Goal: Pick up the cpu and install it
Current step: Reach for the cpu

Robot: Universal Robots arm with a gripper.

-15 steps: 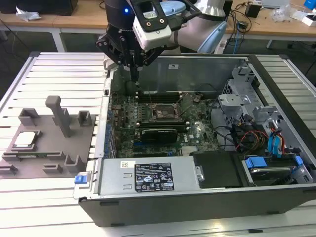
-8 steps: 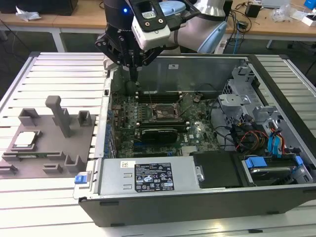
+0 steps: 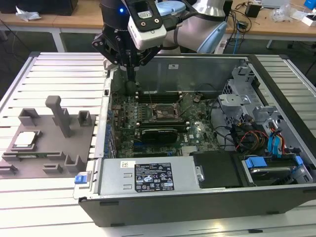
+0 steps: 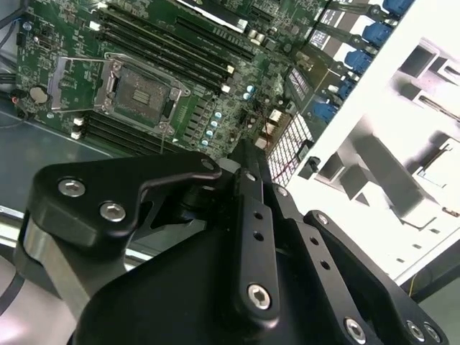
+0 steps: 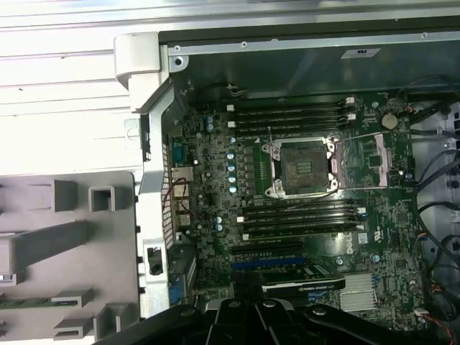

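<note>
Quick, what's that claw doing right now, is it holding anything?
Gripper: jaws closed, holding nothing; the cpu lies on the grey fixture.

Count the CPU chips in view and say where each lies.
1. The cpu lies on the grey holder at the exterior view's left, outside the case; the motherboard socket stands empty. Others could be hidden.

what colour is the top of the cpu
Pale silver-white; the cpu shows best in the exterior view.

Bright overhead light; table [image 4: 435, 50] glares white in the second wrist view, computer case [image 3: 197, 66] interior dimmer
</note>
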